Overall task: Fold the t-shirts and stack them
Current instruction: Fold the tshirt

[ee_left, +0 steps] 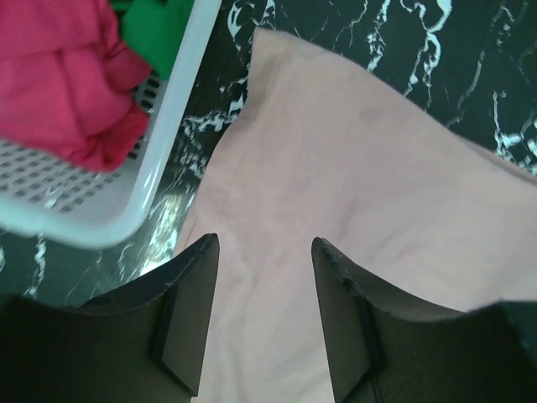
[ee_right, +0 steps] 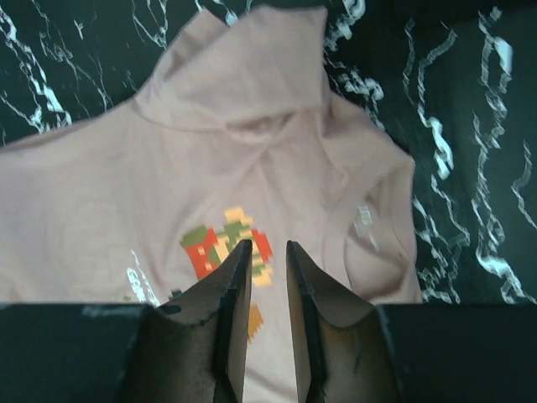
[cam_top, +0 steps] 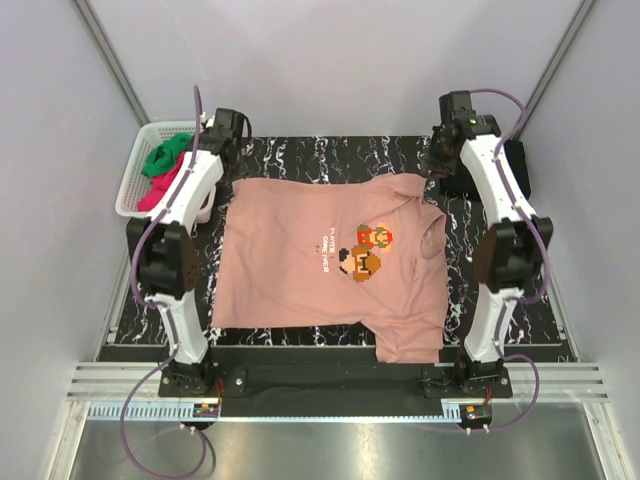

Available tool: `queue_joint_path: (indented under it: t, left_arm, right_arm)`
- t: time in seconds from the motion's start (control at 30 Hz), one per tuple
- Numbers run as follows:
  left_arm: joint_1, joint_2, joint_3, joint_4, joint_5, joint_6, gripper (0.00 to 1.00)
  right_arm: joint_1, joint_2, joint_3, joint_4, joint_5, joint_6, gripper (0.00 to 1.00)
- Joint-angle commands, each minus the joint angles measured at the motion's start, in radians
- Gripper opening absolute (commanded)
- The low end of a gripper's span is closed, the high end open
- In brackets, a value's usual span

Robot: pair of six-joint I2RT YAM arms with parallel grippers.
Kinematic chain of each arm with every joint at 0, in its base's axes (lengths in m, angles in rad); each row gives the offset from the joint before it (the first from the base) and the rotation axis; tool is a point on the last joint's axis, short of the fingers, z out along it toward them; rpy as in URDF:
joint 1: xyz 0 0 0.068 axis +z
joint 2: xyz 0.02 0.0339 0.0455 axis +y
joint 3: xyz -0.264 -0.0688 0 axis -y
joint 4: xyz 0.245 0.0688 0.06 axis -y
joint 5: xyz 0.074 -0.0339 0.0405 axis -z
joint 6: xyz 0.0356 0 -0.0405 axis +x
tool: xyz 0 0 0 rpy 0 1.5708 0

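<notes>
- Two arms, one pink t-shirt (cam_top: 320, 260) in the top view: spread print-up on the desk (cam_top: 300, 150), arms at its far corners.
- Left wrist: left end effector (ee_left: 264, 248) half open and empty, hovering over the shirt's edge just beside the basket (ee_left: 180, 92).
- Right wrist: right end effector (ee_right: 268, 248) only slightly open, gripping nothing, folded-over sleeve (ee_right: 268, 50) ahead of it. I'd flatten that sleeve first, then pinch both far corners together.

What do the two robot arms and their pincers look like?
Both the left arm and the right arm have white links with black joints. A purple cable runs along each. The left pincer and right pincer have dark, flat, tapered fingers.
</notes>
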Motion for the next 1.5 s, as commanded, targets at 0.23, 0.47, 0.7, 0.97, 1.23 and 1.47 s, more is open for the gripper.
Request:
queue_joint_path:
  t: [0.23, 0.47, 0.7, 0.97, 1.23, 1.47]
  left_arm:
    - [0.091, 0.163, 0.218, -0.029, 0.234, 0.013, 0.58]
    - [0.127, 0.269, 0.364, -0.067, 0.352, 0.042, 0.6]
    - [0.138, 0.276, 0.35, -0.078, 0.404, 0.021, 0.59]
    - [0.139, 0.349, 0.401, -0.067, 0.456, 0.021, 0.59]
    - [0.167, 0.418, 0.445, -0.05, 0.496, 0.018, 0.61]
    - [0.193, 0.456, 0.468, -0.032, 0.516, -0.004, 0.68]
  right_arm:
    - [-0.094, 0.386, 0.585, -0.215, -0.3, -0.004, 0.33]
    - [-0.167, 0.489, 0.6, -0.194, -0.42, 0.02, 0.36]
    - [-0.198, 0.609, 0.644, -0.188, -0.486, 0.023, 0.36]
    - [-0.209, 0.672, 0.671, -0.15, -0.512, 0.049, 0.4]
    - [-0.227, 0.687, 0.687, -0.125, -0.49, 0.04, 0.41]
    - [-0.289, 0.695, 0.665, -0.079, -0.552, 0.078, 0.5]
